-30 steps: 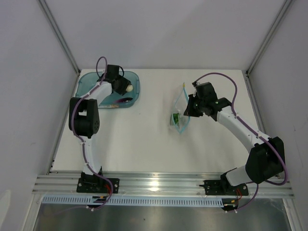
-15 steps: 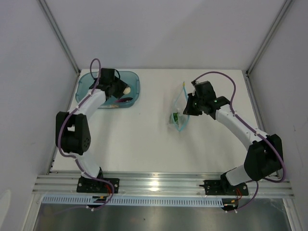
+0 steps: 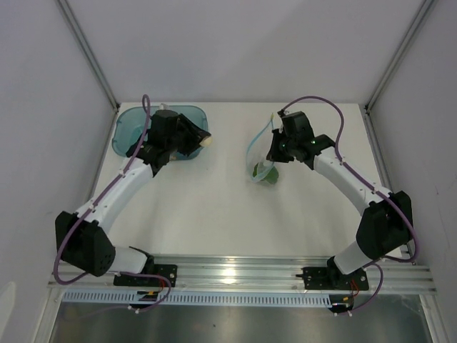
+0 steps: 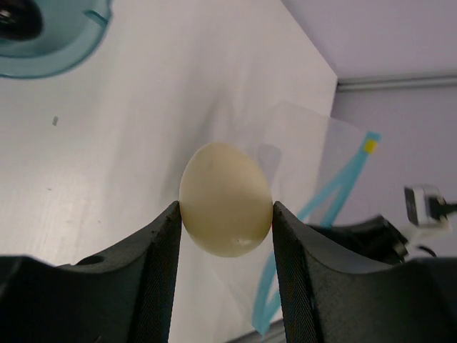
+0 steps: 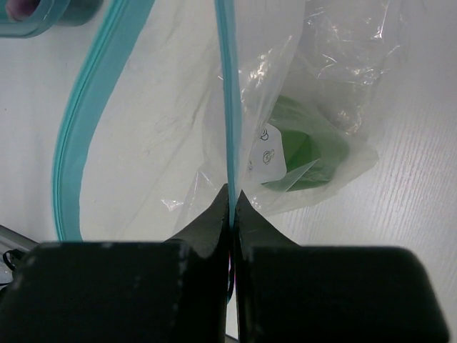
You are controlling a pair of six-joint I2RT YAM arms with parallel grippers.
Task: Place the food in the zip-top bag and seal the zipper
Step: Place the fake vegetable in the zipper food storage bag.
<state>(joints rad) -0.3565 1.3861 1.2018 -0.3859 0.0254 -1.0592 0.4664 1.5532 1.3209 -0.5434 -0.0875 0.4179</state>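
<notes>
Cream egg (image 4: 225, 199) pinched in left gripper (image 3: 200, 140), now carried out of teal tub (image 3: 132, 123), right gripper (image 5: 232, 207) clamped on blue zipper (image 5: 227, 93), clear bag (image 5: 157, 121) now gaping wider, green pepper (image 5: 303, 153) inside

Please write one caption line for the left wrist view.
Left gripper holds a cream egg-shaped ball, with the clear zip-top bag and its blue zipper ahead.

One bag (image 3: 263, 153), tub (image 3: 128, 132), egg (image 4: 226, 199), maybe one pepper (image 5: 307, 153)
</notes>
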